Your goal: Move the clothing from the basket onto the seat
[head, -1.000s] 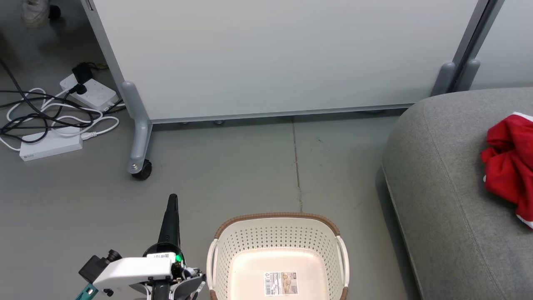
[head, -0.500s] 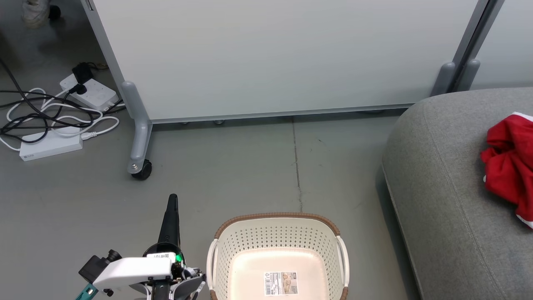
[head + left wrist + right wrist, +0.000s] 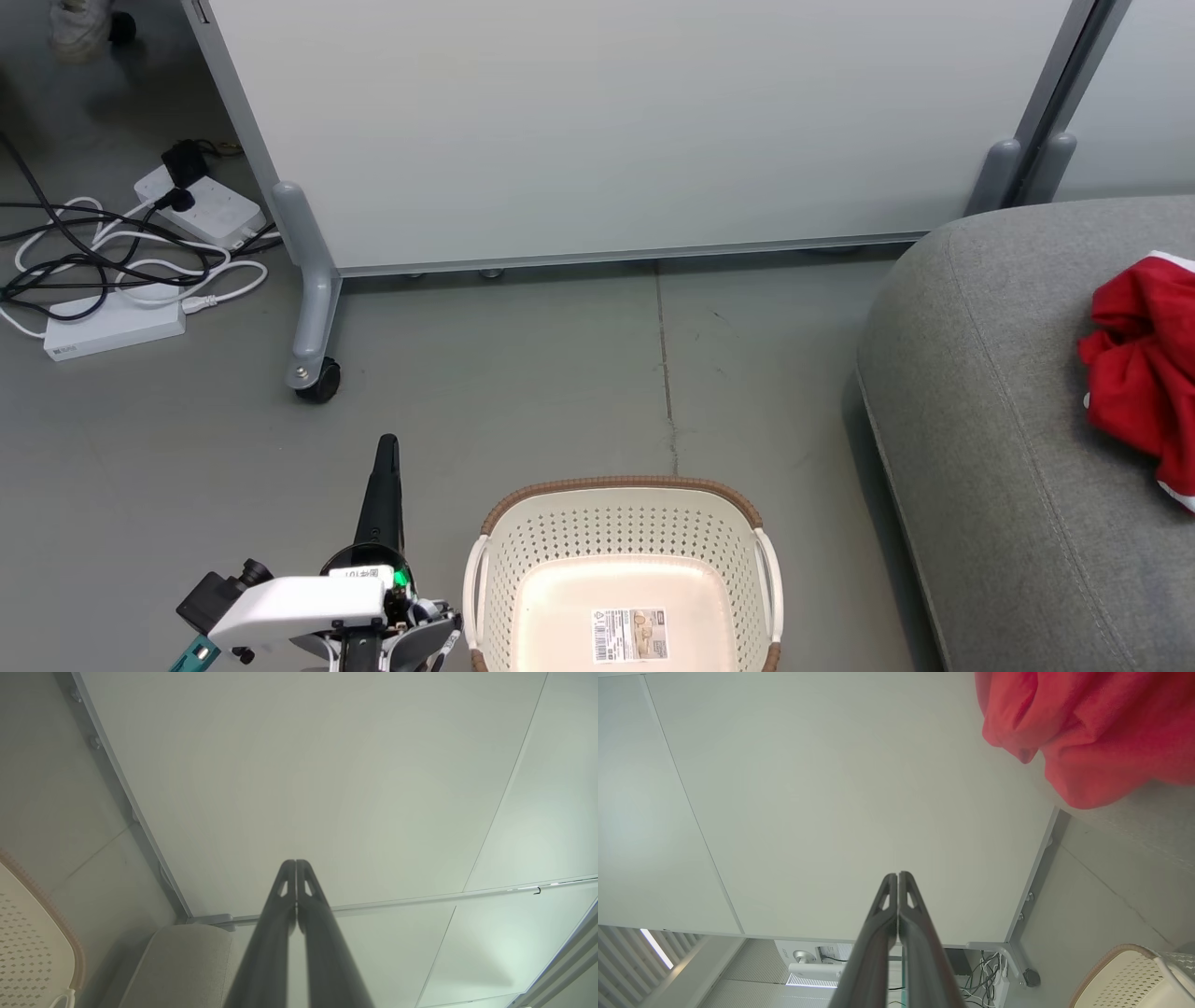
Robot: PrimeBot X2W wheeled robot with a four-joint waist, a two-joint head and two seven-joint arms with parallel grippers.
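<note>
Left gripper (image 3: 386, 442), fingers pressed together on nothing, points to twelve o'clock beside the empty basket (image 3: 621, 483), while the clothing (image 3: 1139, 364) lies heaped on the seat (image 3: 980, 392), well apart at its three o'clock (nearer, I judge, the likewise closed right gripper (image 3: 897, 875)).

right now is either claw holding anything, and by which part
Nothing is held. The left claw and the right claw are both shut on nothing; the clothing lies on the seat.
</note>
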